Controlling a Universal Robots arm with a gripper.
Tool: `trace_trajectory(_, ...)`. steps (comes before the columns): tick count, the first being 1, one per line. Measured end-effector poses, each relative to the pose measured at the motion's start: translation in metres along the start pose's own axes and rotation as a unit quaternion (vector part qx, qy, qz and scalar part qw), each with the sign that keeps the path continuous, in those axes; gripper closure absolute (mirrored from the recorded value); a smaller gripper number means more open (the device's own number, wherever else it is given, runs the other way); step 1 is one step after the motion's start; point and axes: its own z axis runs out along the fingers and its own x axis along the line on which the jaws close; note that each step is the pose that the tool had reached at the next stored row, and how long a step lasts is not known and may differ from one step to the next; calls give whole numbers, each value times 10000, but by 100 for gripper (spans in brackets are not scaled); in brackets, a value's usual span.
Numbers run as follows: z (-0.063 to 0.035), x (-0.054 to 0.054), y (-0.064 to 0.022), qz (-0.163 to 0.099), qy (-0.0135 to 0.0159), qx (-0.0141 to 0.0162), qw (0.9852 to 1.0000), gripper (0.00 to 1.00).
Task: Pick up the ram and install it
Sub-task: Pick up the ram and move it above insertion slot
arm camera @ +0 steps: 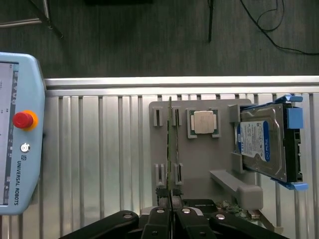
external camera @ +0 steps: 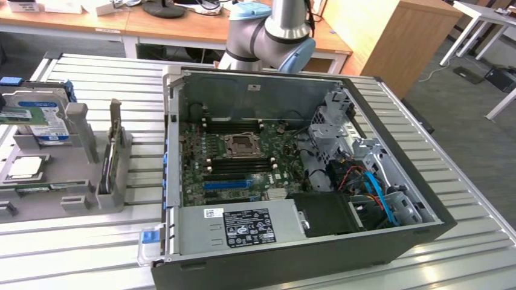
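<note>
1. Green ram [arm camera: 172,144]: a thin stick held between the fingertips above a grey holder [arm camera: 199,164], with another stick in the holder's slotted posts. In the exterior view the ram [external camera: 115,136] is at the far left, in front of the hard drive, apart from the case.
2. Hand [arm camera: 169,195]: black and drawn narrow, with the fingertips together. In the wrist view it sits in line with the ram's edge, holding the stick.
3. Processor chip [arm camera: 204,122]: silver-topped, seated flat in a square pocket of the holder, just beside the stick in the posts.
4. Hard drive [arm camera: 259,142]: silver with a blue label and blue side rails, propped tilted on the holder beyond the processor chip.
5. Computer case [external camera: 403,199]: black, lying open on its side at the exterior view's right of the holder, with the motherboard [external camera: 234,163] and power supply [external camera: 241,223] exposed.
6. Worktop [arm camera: 99,149]: ribbed metal slats, carrying the holder and the case.
7. Teach pendant [arm camera: 17,149]: pale blue with a red button, at the worktop's edge.
8. Arm [external camera: 270,30]: grey and blue, behind the case.
</note>
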Motion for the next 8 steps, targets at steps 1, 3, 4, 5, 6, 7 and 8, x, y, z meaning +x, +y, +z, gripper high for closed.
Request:
trace_trajectory(1,-1,0,0,0,-1,1,10000,89)
trace_trajectory(3,-2,0,0,1,0,0,10000,89)
trace_trajectory(4,-2,0,0,0,0,0,10000,89)
trace_trajectory(5,-3,0,-4,1,0,-1,10000,89)
trace_trajectory(6,-5,0,-14,-1,1,-1,10000,89)
trace_trajectory(7,-5,-1,-27,0,1,-1,10000,89)
trace_trajectory(8,-4,-2,-45,1,0,0,10000,89)
